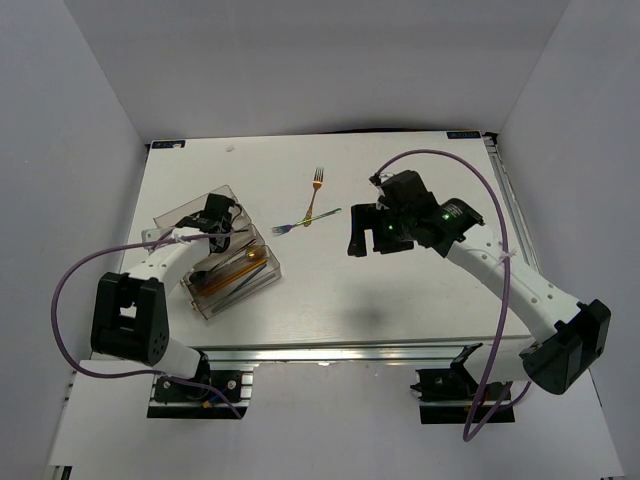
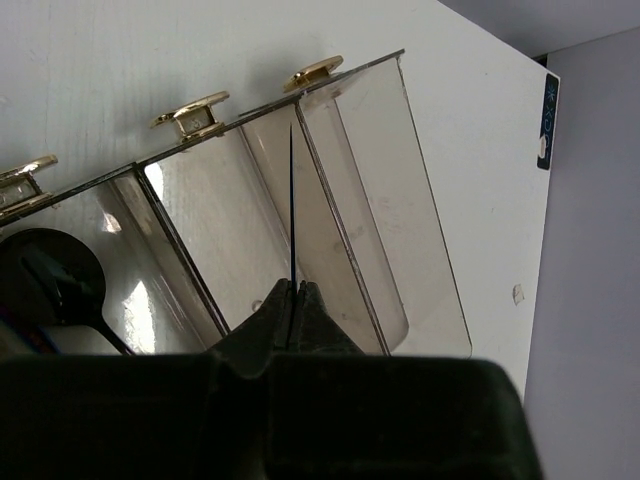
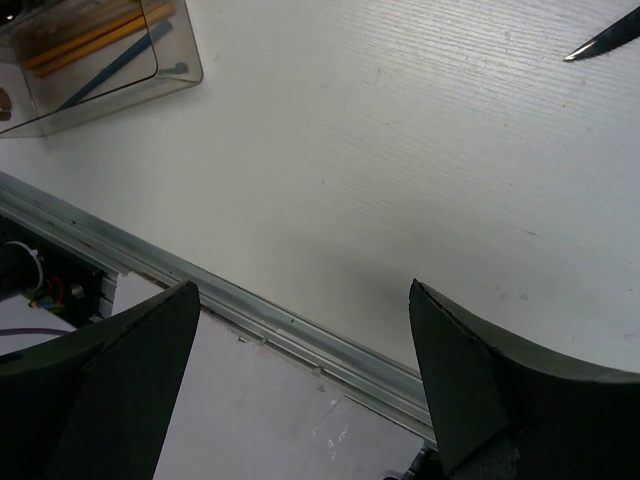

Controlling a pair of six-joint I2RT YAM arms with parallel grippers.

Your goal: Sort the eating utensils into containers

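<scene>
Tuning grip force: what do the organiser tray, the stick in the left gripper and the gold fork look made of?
The organiser tray: clear, smoke-tinted rigid plastic, glossy; the table shows through its walls. The stick in the left gripper: thin, black, probably metal; too slim to be sure. The gold fork: likely gold-finished metal, by its colour.

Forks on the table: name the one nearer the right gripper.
The iridescent fork: it lies slanted, handle toward the right gripper; the gold fork sits farther back.

Right pincer (image 3: 302, 290) wide apart over table (image 3: 400, 150) edge; tray (image 3: 182, 68) corner upper left.
</scene>
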